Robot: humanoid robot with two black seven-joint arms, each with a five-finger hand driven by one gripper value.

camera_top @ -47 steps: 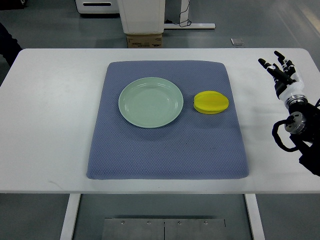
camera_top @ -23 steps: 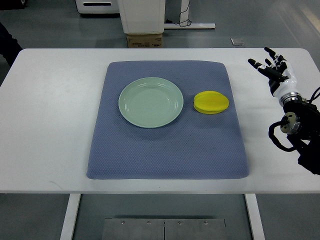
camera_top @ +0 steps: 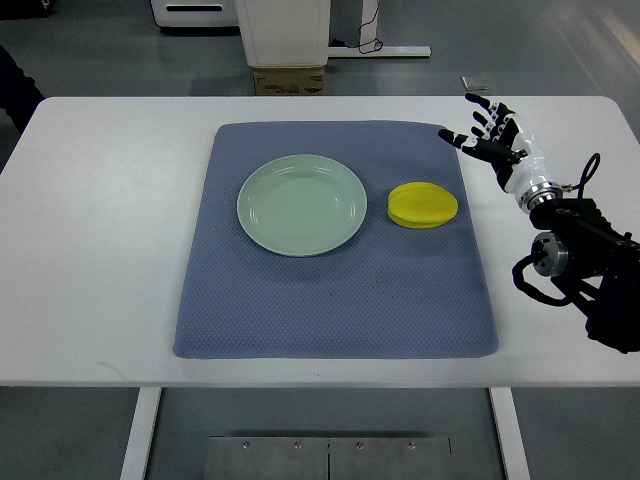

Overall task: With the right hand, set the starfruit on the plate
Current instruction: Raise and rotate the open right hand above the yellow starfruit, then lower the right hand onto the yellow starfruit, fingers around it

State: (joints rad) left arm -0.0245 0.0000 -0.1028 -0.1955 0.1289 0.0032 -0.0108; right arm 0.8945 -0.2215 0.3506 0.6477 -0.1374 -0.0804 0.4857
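Observation:
A yellow starfruit (camera_top: 422,204) lies on the blue mat (camera_top: 335,300), just right of the pale green plate (camera_top: 301,204), which holds nothing. My right hand (camera_top: 488,142) hovers over the mat's upper right corner, up and to the right of the starfruit and apart from it. Its fingers are spread and hold nothing. The right arm (camera_top: 578,250) comes in from the right edge. The left arm does not show.
The mat covers the middle of a white table (camera_top: 90,250). Beyond the table's far edge stand a cardboard box (camera_top: 288,81) and a white cabinet base (camera_top: 283,30). A dark shape (camera_top: 15,85) shows at the upper left edge.
My right hand has moved left and slightly up, from over the bare table at the right edge toward the mat's upper right corner. The starfruit and plate have not moved.

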